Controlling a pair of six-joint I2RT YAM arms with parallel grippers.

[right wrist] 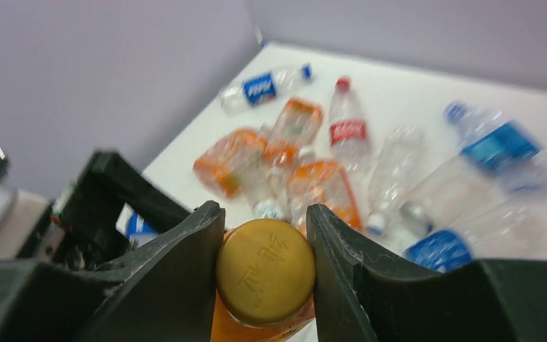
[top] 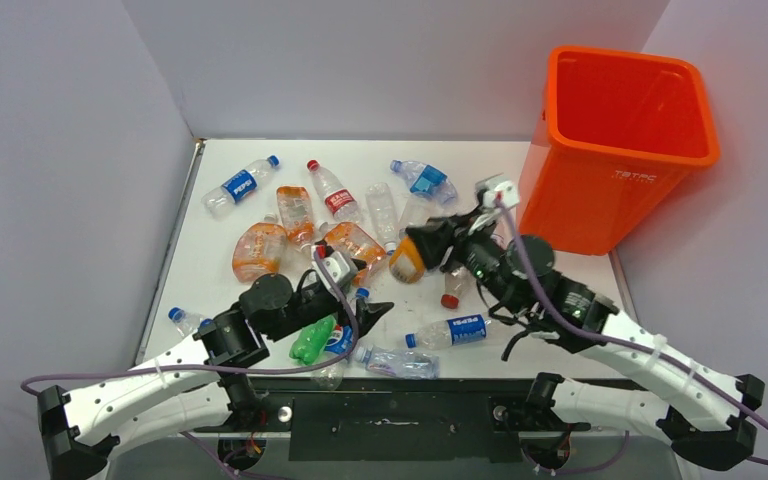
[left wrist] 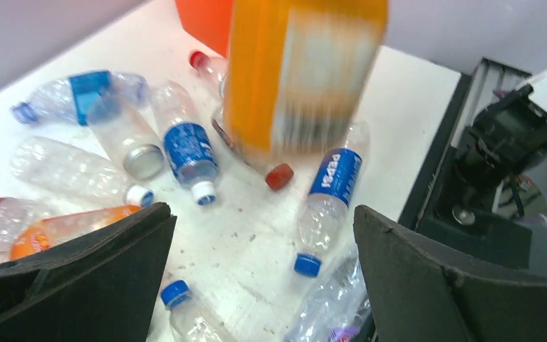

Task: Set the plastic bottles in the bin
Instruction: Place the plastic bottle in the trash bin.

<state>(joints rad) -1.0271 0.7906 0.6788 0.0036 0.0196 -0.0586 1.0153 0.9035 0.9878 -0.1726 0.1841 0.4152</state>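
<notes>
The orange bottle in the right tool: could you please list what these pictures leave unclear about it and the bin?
- Left wrist: orange bottle blurred, label unreadable; upper end cut off by top edge.
- Right wrist: its body hidden beneath its cap and the right tool.
- Top external: bin floor hidden by its near wall; contents unknown.

The right gripper (right wrist: 265,235) is pinching the round golden-yellow cap (right wrist: 266,274) of an orange plastic bottle (right wrist: 253,332) between its black fingers (right wrist: 178,263), at six o'clock in view. On the white table (right wrist: 406,96) beyond, crushed orange-tinted bottles (right wrist: 231,160) are lying at eleven o'clock, a red-labelled clear bottle (right wrist: 349,130) at one, blue-labelled clear bottles (right wrist: 498,146) at two.
</notes>
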